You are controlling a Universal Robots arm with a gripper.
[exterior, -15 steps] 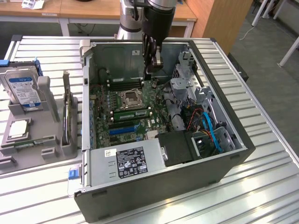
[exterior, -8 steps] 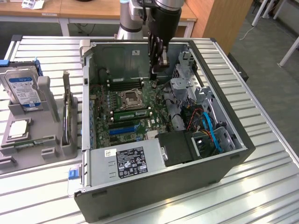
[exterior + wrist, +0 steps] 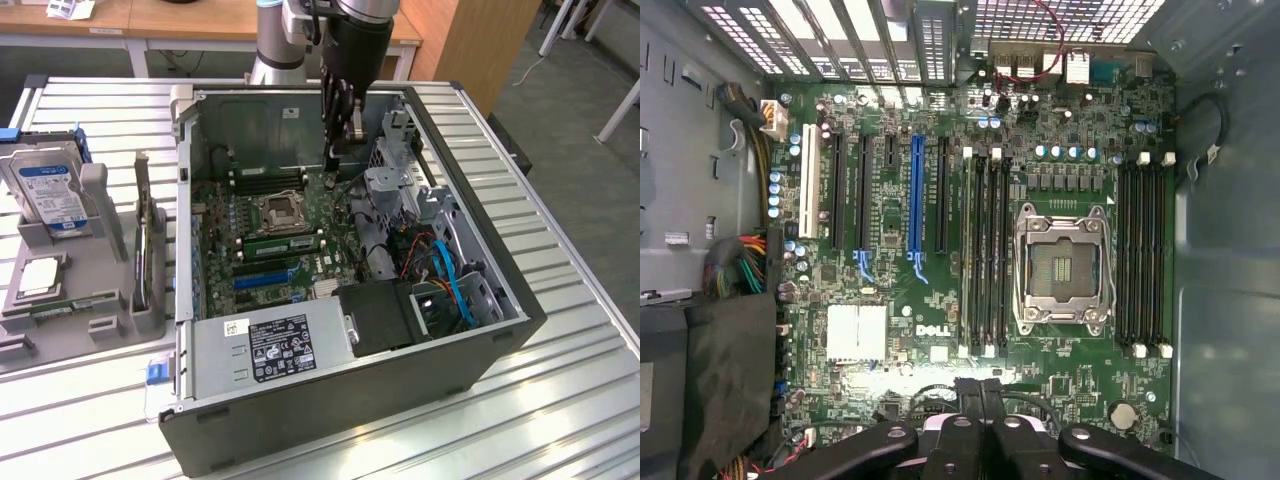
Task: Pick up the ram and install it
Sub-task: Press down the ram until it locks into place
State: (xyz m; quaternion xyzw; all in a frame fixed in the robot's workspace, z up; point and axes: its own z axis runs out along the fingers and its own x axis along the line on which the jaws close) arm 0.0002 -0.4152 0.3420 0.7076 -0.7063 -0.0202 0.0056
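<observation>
My gripper (image 3: 333, 160) hangs fingers-down inside the open computer case (image 3: 520, 300), above the green motherboard (image 3: 225, 215) and just beyond the empty processor socket (image 3: 277, 209). Its fingers are shut together with nothing between them; the gripper (image 3: 980, 392) looks the same in the wrist view. A long green stick that looks like a ram (image 3: 285, 241) stands in a slot on the near side of the socket. A similar thin green stick (image 3: 62, 307) lies in the grey tray (image 3: 105, 330) at the exterior view's left. The socket (image 3: 1061, 268) and black memory slots (image 3: 1145, 255) lie below the wrist camera.
The tray also holds a blue-labelled hard drive (image 3: 50, 190) and a square silver processor chip (image 3: 40, 275). Inside the case are a power supply (image 3: 275, 345), a drive cage (image 3: 400, 185) and blue and orange cables (image 3: 450, 275). The case rests on a ribbed metal table (image 3: 560, 420).
</observation>
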